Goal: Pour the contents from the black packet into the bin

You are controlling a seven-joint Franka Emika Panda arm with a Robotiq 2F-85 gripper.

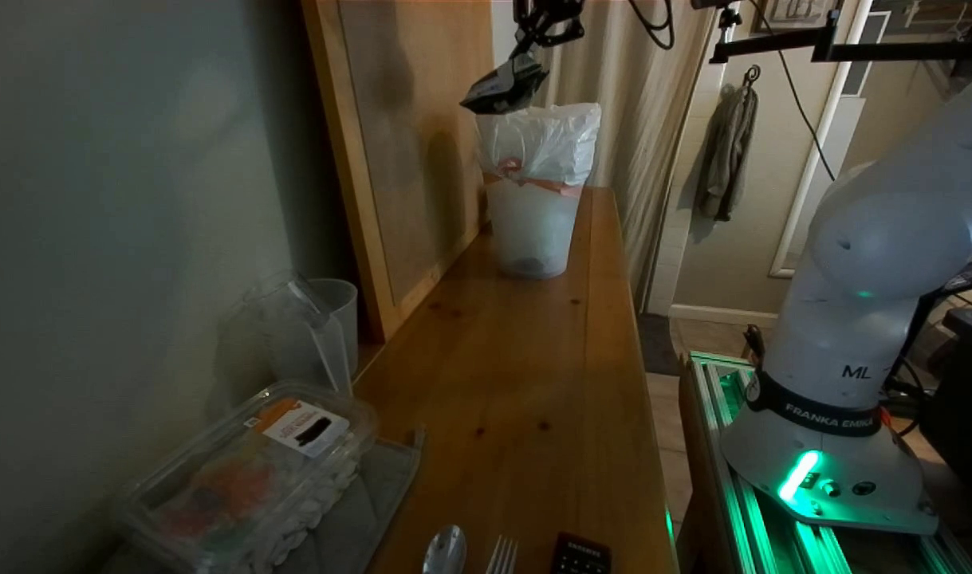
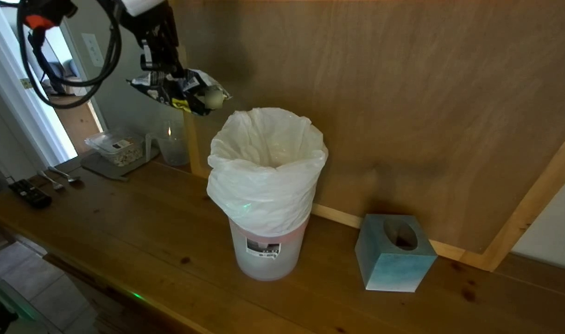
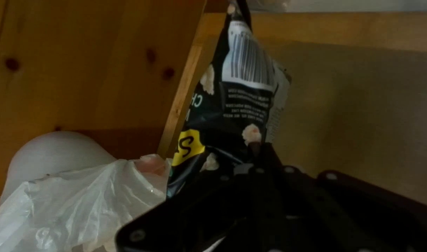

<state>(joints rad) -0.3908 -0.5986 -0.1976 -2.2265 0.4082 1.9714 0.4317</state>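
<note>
- The gripper [image 2: 173, 73] is closed on the black packet [image 3: 213, 115], pinching its film; the packet hangs on a slant right under the fingertips, above and beside the bin, apart from it.
- The packet is glossy, creased plastic, puffed in the middle and drawn to a narrow point at an end.
- Its face carries a white barcode panel, fine white print, a yellow patch with dark lettering and pictures of popcorn; the print stands upside down in the wrist view.
- In an exterior view a pale, squarish patch shows at the packet's end nearer the bin; whether the packet is open there I cannot tell.
- Below the gripper and off to the side is the bin [image 2: 268, 269], a round, tapered tub of frosted, translucent plastic.
- Its liner [image 2: 268, 199] is thin, crinkled white plastic, folded over the rim, mouth gaping upward.
- Beside the gripper rises a smooth wooden panel [image 2: 426, 116].
- Well below the gripper runs a knotty wooden tabletop [image 2: 148, 241]; past the bin stands a blue box [image 2: 393, 269] with an oval opening.
</note>
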